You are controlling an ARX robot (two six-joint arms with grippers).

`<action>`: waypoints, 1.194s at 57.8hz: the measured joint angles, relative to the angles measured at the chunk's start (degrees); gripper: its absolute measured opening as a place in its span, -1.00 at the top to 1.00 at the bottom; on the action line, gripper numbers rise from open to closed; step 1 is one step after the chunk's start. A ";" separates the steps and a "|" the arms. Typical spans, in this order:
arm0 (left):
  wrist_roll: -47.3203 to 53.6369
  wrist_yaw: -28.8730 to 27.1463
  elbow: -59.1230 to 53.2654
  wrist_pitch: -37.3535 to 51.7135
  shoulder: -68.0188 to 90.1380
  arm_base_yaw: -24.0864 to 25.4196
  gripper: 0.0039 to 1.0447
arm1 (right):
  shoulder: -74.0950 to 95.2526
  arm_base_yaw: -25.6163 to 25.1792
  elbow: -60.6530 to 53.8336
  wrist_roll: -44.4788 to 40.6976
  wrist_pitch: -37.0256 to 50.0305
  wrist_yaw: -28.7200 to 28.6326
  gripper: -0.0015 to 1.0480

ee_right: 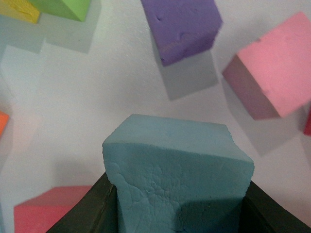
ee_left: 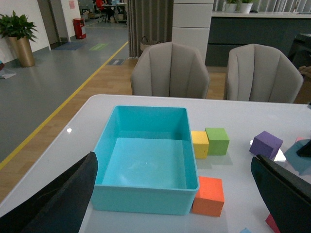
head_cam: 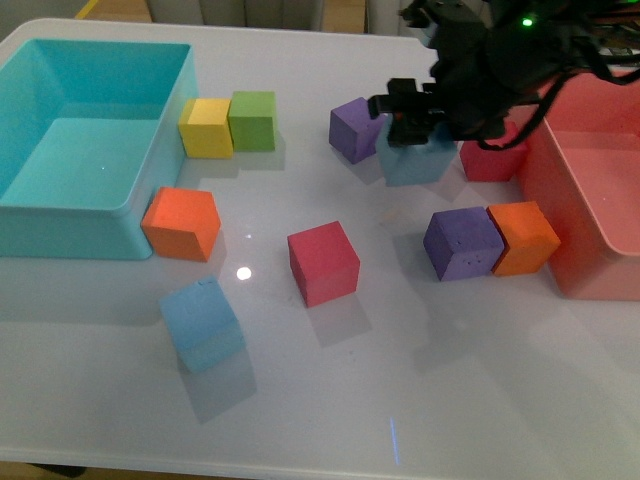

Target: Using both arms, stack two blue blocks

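Right gripper point(head_cam: 412, 128) clamped on a matte sky-blue foam cube point(head_cam: 418, 160), which sits between its black jaws toward the far right of the white table point(head_cam: 300, 410). This cube is between a purple foam cube point(head_cam: 353, 128) and a red foam cube point(head_cam: 490, 160). The second sky-blue foam cube point(head_cam: 203, 325) lies free near the table's front edge, left of centre, well apart from the first. Left gripper point(ee_left: 174, 162) spread wide, holding nothing, facing the large turquoise plastic bin point(ee_left: 146, 196) at the table's left edge.

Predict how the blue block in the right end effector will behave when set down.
Probably light and slightly squashy: the blue block has a wrinkled, foam-like face. Its matte roughness likely resists slipping. Flat faces suggest it won't roll.
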 joint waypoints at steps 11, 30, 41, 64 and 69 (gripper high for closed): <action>0.00 0.00 0.00 0.00 0.00 0.00 -0.84 | 6.47 2.56 8.28 0.11 -3.61 1.31 0.14; 0.00 -0.02 0.00 0.00 0.00 0.00 -0.84 | 13.60 3.08 14.36 0.13 -6.62 3.23 0.16; 0.00 0.00 0.00 0.00 0.00 0.00 -0.84 | 13.88 3.87 13.40 0.46 -5.55 2.89 0.16; 0.00 0.00 0.00 0.00 0.00 0.00 -0.84 | 13.94 3.78 10.69 0.70 -2.99 2.91 -0.54; 0.00 0.00 0.00 0.00 0.00 0.00 -0.84 | 13.25 3.58 9.09 0.74 -1.79 2.86 -0.77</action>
